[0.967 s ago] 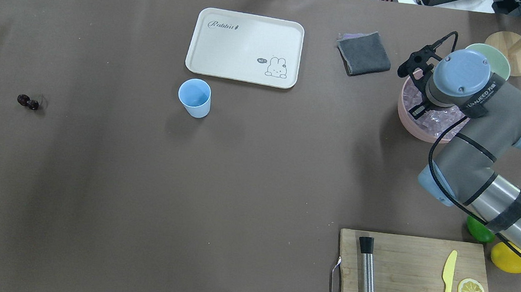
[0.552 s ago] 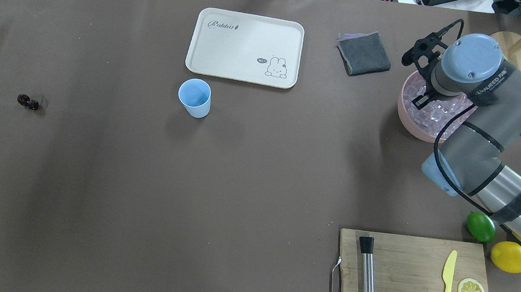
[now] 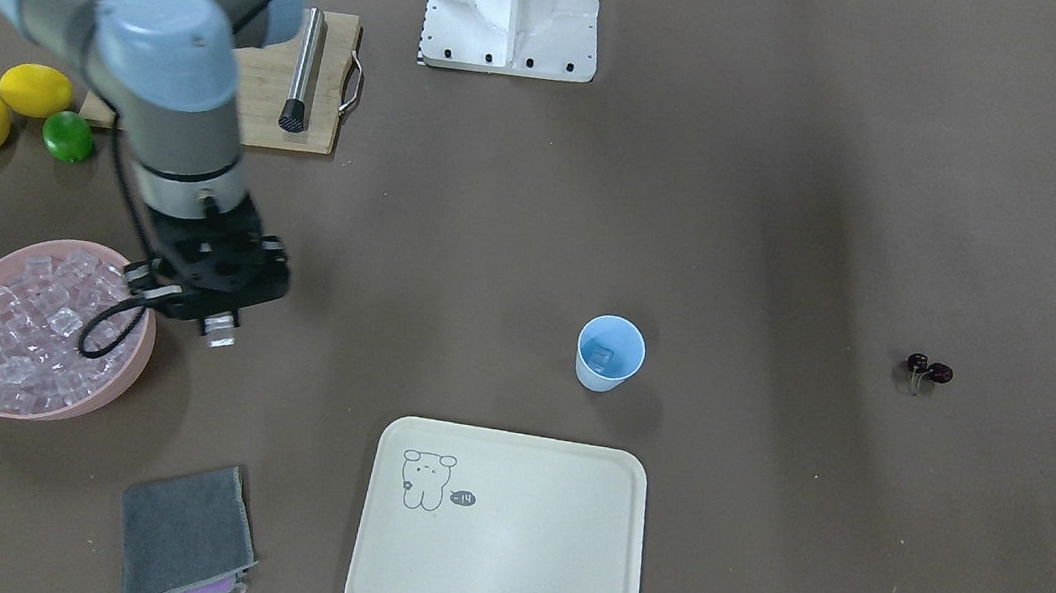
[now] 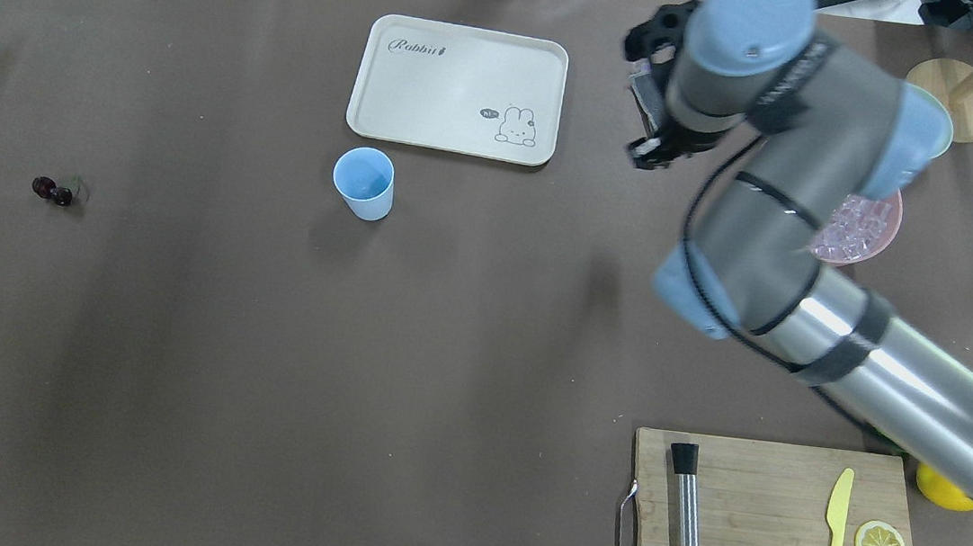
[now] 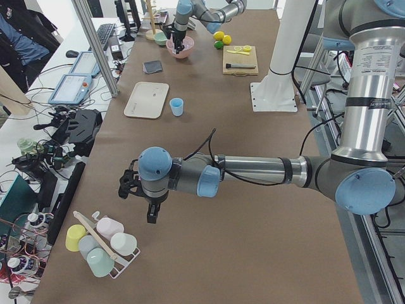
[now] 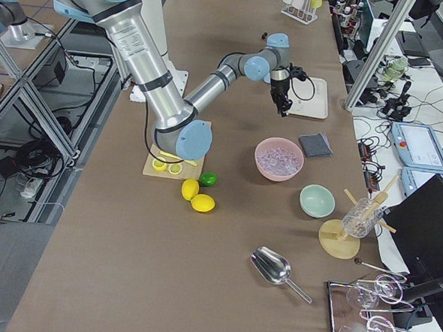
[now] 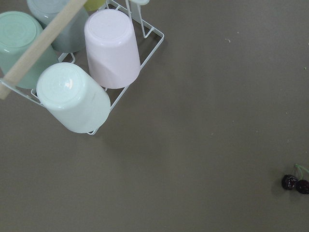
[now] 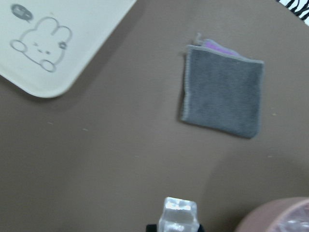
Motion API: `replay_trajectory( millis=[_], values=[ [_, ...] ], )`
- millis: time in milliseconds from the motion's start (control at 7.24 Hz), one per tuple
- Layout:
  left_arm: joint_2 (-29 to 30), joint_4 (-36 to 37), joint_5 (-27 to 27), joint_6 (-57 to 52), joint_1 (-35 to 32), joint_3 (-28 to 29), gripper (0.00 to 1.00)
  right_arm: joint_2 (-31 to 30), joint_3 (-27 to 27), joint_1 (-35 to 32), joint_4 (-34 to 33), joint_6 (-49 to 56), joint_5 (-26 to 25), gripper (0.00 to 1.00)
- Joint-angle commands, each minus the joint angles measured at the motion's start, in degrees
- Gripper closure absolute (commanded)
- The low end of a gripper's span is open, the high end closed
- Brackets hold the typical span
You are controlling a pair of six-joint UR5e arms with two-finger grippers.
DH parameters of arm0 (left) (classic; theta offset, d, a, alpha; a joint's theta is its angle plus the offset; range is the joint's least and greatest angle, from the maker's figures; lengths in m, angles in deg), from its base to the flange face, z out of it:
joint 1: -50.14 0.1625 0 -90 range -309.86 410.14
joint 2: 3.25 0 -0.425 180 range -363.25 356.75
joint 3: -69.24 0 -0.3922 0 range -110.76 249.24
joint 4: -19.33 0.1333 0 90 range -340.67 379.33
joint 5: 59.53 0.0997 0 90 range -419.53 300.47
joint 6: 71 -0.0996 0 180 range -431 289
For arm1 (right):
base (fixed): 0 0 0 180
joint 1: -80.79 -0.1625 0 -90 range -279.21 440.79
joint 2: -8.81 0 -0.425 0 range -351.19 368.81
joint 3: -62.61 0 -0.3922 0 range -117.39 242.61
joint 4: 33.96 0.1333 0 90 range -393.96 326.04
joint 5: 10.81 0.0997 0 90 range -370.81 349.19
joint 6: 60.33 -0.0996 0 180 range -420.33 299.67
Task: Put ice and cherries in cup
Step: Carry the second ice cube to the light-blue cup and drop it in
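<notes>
Right end effector (image 4: 646, 154) pinched one ice cube (image 8: 179, 212) over the counter (image 4: 481, 327), beside the pink bowl's (image 4: 887, 232) rim.
The left end effector (image 5: 152, 214) hung far left, empty, whether open or closed impossible to tell; two joined cherries (image 4: 52, 191) lay well apart from the single cup (image 4: 363, 183), near one tray's (image 4: 457, 87) corner, another ice cube (image 3: 601, 354) inside; open counter ran from cup to right end effector.

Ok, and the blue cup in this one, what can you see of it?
The cup is small, light-blue plastic, tapered toward the base, with no handle and a paler outside. It stands upright and open on the brown table, close to a corner of the cream tray but apart from it. The front-facing view shows what looks like one clear ice cube at its bottom. Nothing else touches it.
</notes>
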Motion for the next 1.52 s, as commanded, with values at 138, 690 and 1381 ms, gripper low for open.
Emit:
replay_trajectory(
  millis=[138,690,1381],
  values=[
    [0.34,0.0,0.0,-0.02,0.0,-0.03,0.02,22.98,-15.38,13.05,-2.71,-23.2,-5.3,0.81],
    [0.52,0.0,0.0,-0.1,0.0,0.14,0.02,24.25,-27.36,13.34,19.59,-24.47,-6.44,0.8],
    [0.34,0.0,0.0,-0.19,0.0,0.23,0.02,22.77,-26.69,13.51,20.64,-23.6,-7.07,0.01]
  ],
)
